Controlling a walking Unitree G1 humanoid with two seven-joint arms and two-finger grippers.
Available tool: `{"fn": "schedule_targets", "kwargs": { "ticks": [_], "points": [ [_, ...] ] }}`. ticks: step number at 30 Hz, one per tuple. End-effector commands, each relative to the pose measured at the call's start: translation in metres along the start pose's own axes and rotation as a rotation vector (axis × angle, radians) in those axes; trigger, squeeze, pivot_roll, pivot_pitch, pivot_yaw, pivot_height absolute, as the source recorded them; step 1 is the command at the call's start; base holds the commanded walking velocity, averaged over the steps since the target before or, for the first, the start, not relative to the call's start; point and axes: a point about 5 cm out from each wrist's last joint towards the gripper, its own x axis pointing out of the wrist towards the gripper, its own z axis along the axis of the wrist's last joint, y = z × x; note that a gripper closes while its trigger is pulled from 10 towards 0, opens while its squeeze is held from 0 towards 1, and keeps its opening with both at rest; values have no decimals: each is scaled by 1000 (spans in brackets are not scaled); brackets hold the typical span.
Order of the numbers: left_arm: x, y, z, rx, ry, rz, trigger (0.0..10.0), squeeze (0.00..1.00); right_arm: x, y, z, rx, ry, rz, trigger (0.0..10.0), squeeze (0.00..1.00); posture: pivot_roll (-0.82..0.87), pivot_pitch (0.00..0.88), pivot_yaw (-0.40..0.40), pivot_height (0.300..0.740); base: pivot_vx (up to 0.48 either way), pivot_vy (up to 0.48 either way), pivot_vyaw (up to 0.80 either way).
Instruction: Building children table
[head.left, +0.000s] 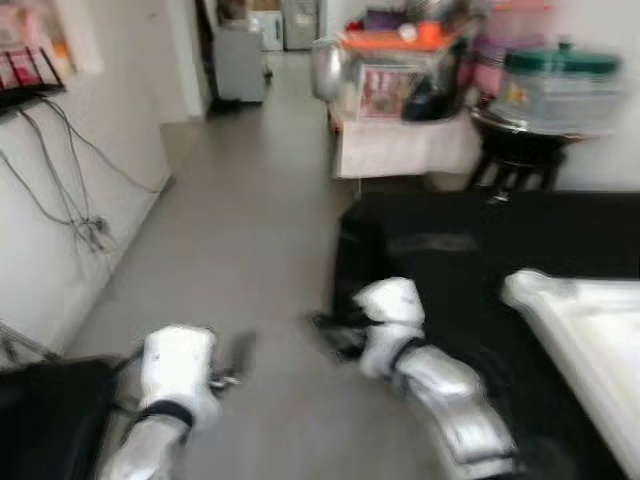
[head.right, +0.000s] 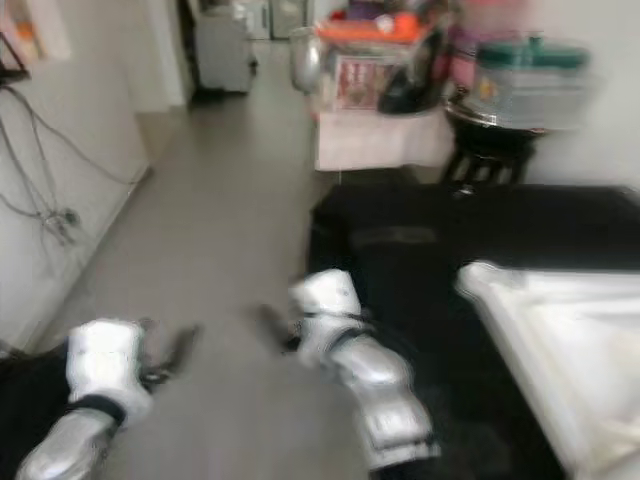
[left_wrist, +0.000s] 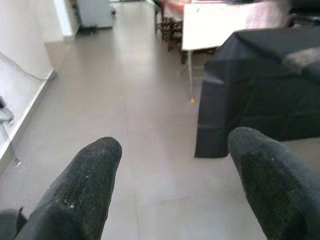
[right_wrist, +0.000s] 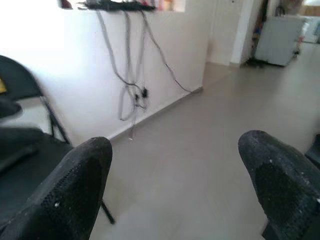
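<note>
From the head, two silver arms reach over the grey floor, and one white table panel lies on the black-draped tabletop at right. The left gripper has its jaws wide, holding nothing, with the black cover ahead. The right gripper is likewise wide and holding nothing, facing a wall with dangling cables.

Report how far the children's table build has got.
Nothing looks assembled. A white panel lies on the black-covered table. In hand: nothing; the left gripper and right gripper are open above the grey floor. The whole build remains.
</note>
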Motion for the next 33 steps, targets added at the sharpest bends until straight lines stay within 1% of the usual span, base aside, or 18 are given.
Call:
{"fn": "schedule_targets", "kwargs": {
  "ticks": [1,24,27,29,33],
  "points": [
    [0,-5,2,-3,-11,-23,10000,0,-6,-7,-6,9,25,-30,10000,0,-14,0,-36,740,409,0,0],
    [1,-6,3,-4,-15,-45,10000,0,-5,-9,-6,10,17,-42,10000,0,-15,0,-33,740,384,0,0],
    [1,-6,3,-4,-14,-48,10000,0,-5,-9,-8,16,32,-42,10000,0,-15,0,-33,740,349,0,0],
    [2,-5,2,-14,-1,-41,10000,0,-5,-10,-9,22,40,-46,10000,0,-15,0,-32,740,292,0,-800],
    [3,-5,1,-26,1,-42,10000,0,-5,-11,-10,29,45,-52,10000,0,-15,0,-34,740,0,0,-800]
  ]
}}
